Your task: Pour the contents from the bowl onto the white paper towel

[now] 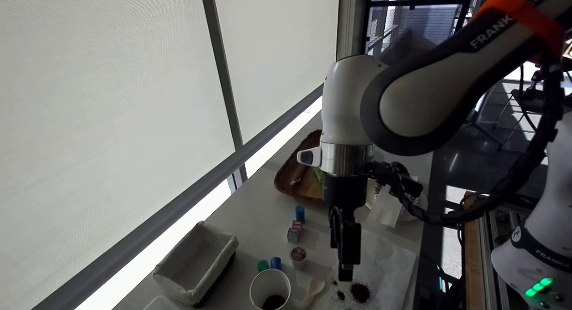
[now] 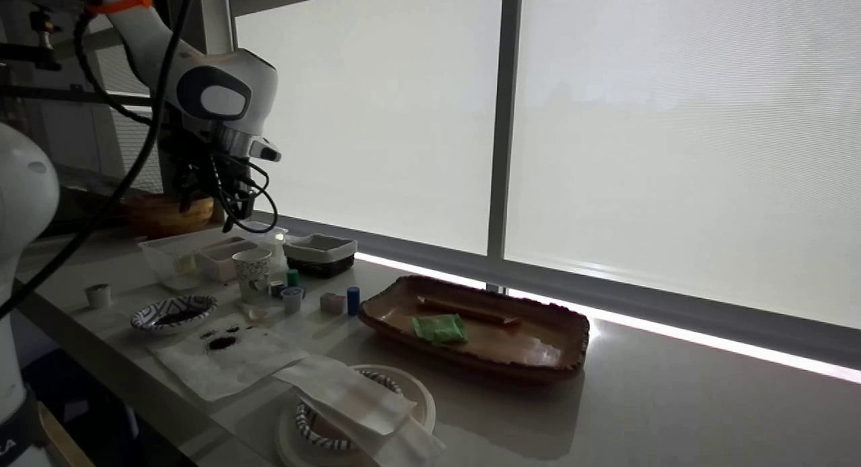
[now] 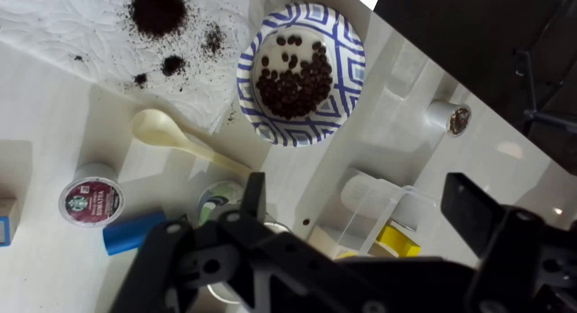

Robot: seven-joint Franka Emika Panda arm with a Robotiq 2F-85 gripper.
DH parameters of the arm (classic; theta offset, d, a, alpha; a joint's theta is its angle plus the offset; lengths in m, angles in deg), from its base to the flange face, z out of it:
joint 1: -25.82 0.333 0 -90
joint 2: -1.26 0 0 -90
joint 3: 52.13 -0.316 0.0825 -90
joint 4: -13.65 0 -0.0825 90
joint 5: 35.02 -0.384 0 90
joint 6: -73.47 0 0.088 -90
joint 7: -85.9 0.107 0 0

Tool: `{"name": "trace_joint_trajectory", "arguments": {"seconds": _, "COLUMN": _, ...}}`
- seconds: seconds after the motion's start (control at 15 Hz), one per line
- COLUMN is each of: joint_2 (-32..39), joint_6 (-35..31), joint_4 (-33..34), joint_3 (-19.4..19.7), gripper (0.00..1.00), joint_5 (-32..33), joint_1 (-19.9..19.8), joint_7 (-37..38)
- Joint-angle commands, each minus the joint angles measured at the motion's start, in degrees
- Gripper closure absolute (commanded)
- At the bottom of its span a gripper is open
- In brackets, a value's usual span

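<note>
Gripper [image 3: 354,190] is hanging wide and empty, the patterned bowl [image 3: 348,74] is sitting beside the white paper towel [image 3: 58,24] and holding its dark beans [image 3: 293,93], only dark powder [image 3: 156,11] is lying on the towel, so grasping, lifting and pouring are apparently remaining.

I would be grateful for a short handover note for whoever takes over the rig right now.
Gripper: open, holding nothing, above the table.
Bowl: upright beside the paper towel, with dark brown beans inside.
Paper towel: lying on the table, with dark grounds heaped on it.
Done: no bean pour that I can see; none show on the towel.
Left: grasp the bowl, lift it over the towel, tip the beans out.
</note>
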Motion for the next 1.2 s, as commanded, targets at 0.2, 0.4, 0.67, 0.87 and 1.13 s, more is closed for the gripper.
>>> {"name": "trace_joint_trajectory", "arguments": {"seconds": 0.2, "joint_2": 10.7, "joint_6": -16.1, "joint_4": 0.2, "joint_3": -7.8, "gripper": 0.0, "joint_5": -0.3, "joint_1": -0.4, "joint_7": 5.5}}
{"name": "trace_joint_trajectory", "arguments": {"seconds": 0.4, "joint_2": 14.5, "joint_6": -26.2, "joint_4": 0.3, "joint_3": -11.2, "gripper": 0.0, "joint_5": 1.2, "joint_1": -0.1, "joint_7": 7.7}}
{"name": "trace_joint_trajectory", "arguments": {"seconds": 0.67, "joint_2": 13.4, "joint_6": -23.5, "joint_4": 0.2, "joint_3": -12.3, "gripper": 0.0, "joint_5": 0.8, "joint_1": -2.3, "joint_7": 6.4}}
{"name": "trace_joint_trajectory", "arguments": {"seconds": 0.87, "joint_2": 13.2, "joint_6": -23.4, "joint_4": 0.3, "joint_3": -12.2, "gripper": 0.0, "joint_5": 0.8, "joint_1": -2.8, "joint_7": 6.3}}
{"name": "trace_joint_trajectory", "arguments": {"seconds": 1.13, "joint_2": 13.0, "joint_6": -25.3, "joint_4": -2.7, "joint_3": -12.0, "gripper": 0.0, "joint_5": 12.0, "joint_1": -1.6, "joint_7": 11.6}}
